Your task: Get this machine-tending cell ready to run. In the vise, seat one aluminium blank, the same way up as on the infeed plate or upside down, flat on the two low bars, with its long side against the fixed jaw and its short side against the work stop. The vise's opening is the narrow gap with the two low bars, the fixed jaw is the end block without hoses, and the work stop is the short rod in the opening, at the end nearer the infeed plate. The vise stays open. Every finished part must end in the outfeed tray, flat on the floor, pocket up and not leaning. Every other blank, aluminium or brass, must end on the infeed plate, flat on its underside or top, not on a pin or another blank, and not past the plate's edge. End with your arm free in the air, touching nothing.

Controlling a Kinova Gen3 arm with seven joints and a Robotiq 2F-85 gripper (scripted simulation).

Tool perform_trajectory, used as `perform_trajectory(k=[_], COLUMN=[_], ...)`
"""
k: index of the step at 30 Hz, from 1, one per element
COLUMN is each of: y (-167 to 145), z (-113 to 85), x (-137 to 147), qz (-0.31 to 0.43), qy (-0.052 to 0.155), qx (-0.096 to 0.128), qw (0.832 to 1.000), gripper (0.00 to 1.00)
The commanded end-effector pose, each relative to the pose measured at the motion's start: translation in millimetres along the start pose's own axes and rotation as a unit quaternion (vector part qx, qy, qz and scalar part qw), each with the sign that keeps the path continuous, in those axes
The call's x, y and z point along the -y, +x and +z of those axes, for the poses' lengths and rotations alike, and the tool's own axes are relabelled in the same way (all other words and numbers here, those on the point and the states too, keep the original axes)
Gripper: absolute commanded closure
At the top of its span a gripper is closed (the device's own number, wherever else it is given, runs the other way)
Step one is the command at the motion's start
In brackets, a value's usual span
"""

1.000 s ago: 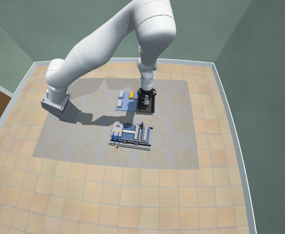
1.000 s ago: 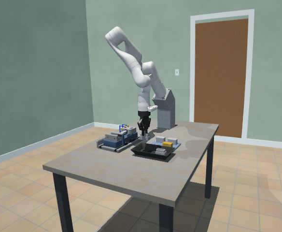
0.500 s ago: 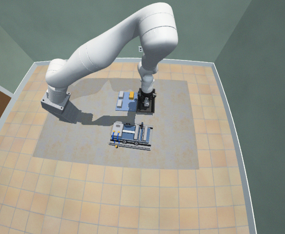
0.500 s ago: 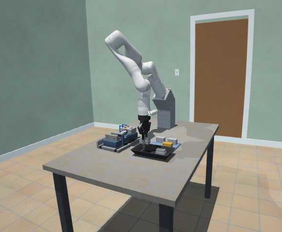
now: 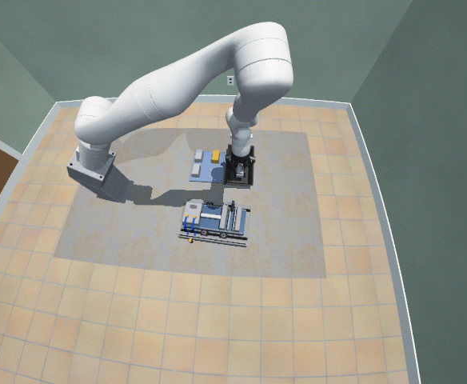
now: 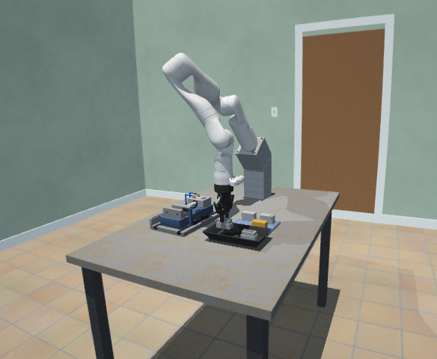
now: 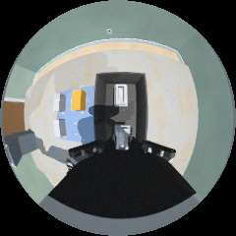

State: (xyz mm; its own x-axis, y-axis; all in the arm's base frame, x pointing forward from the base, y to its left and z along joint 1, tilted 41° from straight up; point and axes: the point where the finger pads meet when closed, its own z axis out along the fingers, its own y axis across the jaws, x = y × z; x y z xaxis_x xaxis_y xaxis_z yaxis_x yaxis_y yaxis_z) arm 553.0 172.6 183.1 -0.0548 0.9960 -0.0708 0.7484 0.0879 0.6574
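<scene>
My gripper is shut on a grey finished part and holds it low over the near end of the black outfeed tray. I cannot tell whether the part touches the tray floor. A second finished part lies flat in the tray's other end, and it also shows in the side view. The blue infeed plate beside the tray carries two aluminium blanks and a brass blank. The vise stands in front, and its opening holds no blank.
The arm's grey base pedestal stands at the table's far left. Blue hoses run from the vise's left block. The tray walls close in on the gripper on both sides.
</scene>
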Motion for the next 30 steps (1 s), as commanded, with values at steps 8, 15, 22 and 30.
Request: perform_trajectory(k=[8, 15, 22, 30], y=[1, 1, 1, 1], z=[12.5, 18.4, 20.6, 21.0], x=[3, 3, 3, 3], qz=[0.0, 0.0, 0.0, 0.0], qy=[0.003, 0.003, 0.003, 0.003], qx=[0.0, 0.0, 0.0, 0.0], qw=[1.0, 1.0, 1.0, 1.0], gripper=[1.0, 1.0, 1.0, 1.0])
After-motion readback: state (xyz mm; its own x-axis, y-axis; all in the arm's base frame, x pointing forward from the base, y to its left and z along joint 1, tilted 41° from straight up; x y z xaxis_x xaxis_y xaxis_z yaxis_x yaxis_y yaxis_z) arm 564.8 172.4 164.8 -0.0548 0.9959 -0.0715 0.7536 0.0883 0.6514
